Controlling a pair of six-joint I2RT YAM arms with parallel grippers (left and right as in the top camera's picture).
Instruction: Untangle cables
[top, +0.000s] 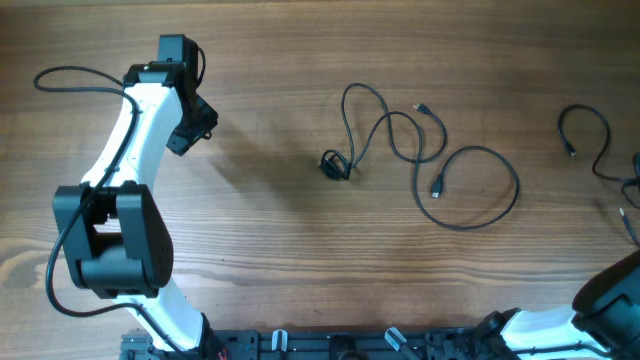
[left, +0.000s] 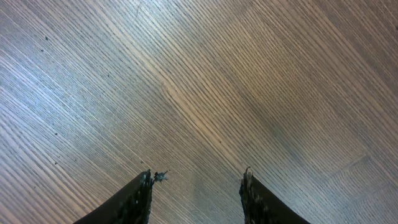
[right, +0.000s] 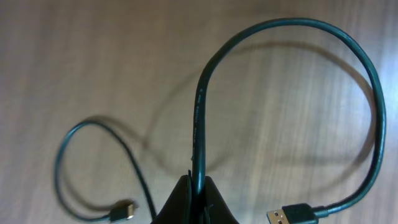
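Observation:
In the right wrist view my right gripper (right: 199, 182) is shut on a thin black cable (right: 200, 106). The cable rises from the jaws, arcs right and comes back down to a USB plug (right: 289, 216). Its other end loops left to a small plug (right: 123, 211). From overhead, this cable (top: 590, 125) lies at the far right edge. One more cable lies mid-table, with a small knotted bundle (top: 335, 165) and a wide loop (top: 470, 190), and it crosses itself. My left gripper (top: 195, 125) (left: 198, 182) is open over bare wood at the far left, holding nothing.
The wooden table (top: 270, 230) runs across the whole view. My left arm (top: 130, 150) stretches along the left side, with its own thick wire (top: 70, 75) curling off it. The base of my right arm (top: 600, 300) sits at the bottom right corner.

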